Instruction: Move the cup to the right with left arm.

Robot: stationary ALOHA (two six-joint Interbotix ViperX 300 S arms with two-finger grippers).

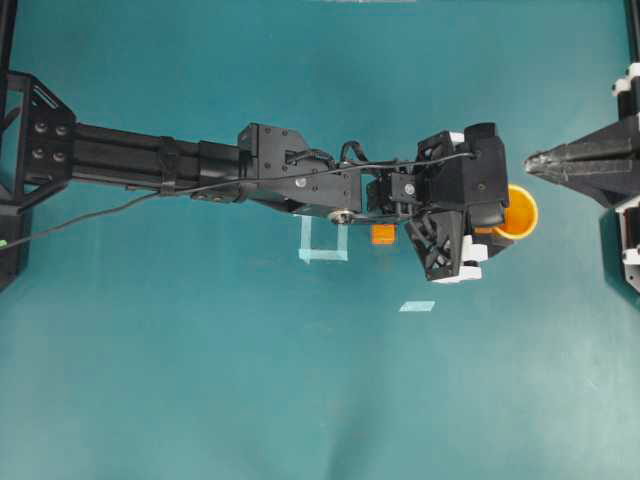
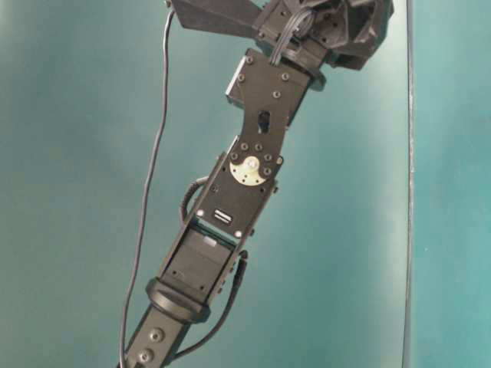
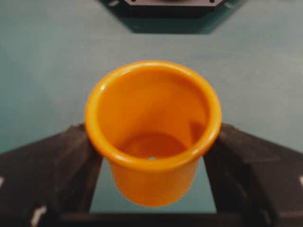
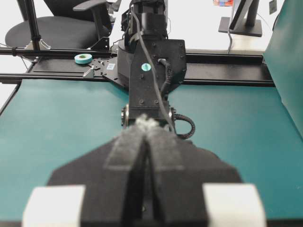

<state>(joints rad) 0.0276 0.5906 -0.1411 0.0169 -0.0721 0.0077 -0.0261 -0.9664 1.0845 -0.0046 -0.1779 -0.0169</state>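
Orange plastic, glossy and smooth, forms the cup [image 3: 152, 137]: a round tapered tumbler with a rolled yellowish rim and a small pale dot on its inner floor. In the left wrist view it stands upright between the two black, matte fingers [image 3: 61, 165] of the left end effector [image 1: 500, 218], whose jaws stand wide, one to each side of the cup wall. Whether the pads press the cup or only flank it cannot be told.

From overhead the left arm [image 1: 200, 165] stretches level across the teal tabletop [image 1: 200, 380], and its wrist hides most of the cup, leaving an orange crescent at the right of the wrist. A small orange cube [image 1: 382, 234] lies just below the arm, partly shadowed, near a pale tape outline [image 1: 323, 245]; a second tape scrap [image 1: 417, 306] lies lower on open cloth.

Right of the cup, the right end effector [image 1: 560, 163] points toward it with its jaws pressed together, well seen in its own wrist view; a narrow strip of bare tabletop separates the two. Broad free surface lies above and below the arm.

The table-level view shows only arm links and cable, cut off at top.
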